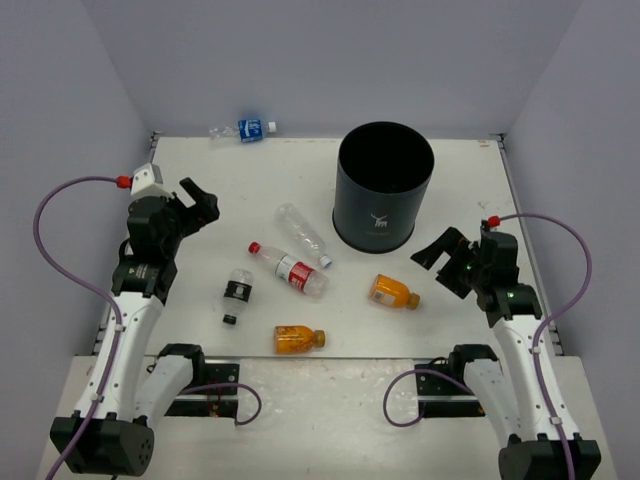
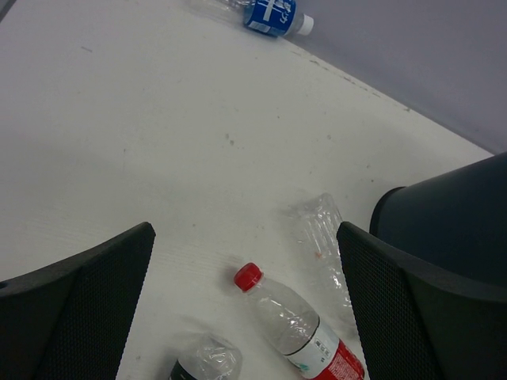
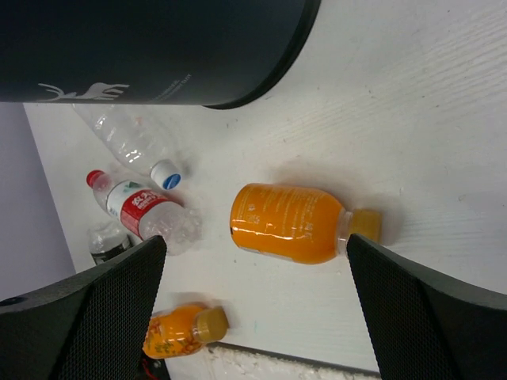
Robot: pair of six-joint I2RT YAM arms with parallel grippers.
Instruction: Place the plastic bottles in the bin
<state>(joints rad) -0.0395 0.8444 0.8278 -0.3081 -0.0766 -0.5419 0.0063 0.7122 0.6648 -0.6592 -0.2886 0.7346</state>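
The black bin (image 1: 384, 186) with a white deer logo stands upright at the back right of the table. Several plastic bottles lie on their sides: a clear unlabelled one (image 1: 303, 235), a red-capped red-labelled one (image 1: 289, 268), a black-labelled one (image 1: 237, 295), two with orange drink (image 1: 392, 291) (image 1: 298, 339), and a blue-labelled one (image 1: 247, 130) at the far edge. My left gripper (image 1: 197, 208) hovers open at the left, above the table. My right gripper (image 1: 440, 257) hangs open at the right, over the orange bottle (image 3: 291, 222).
Grey walls close in the table on three sides. The near table edge (image 1: 330, 358) runs just in front of the nearer orange bottle. Purple cables (image 1: 50, 215) loop off both arms.
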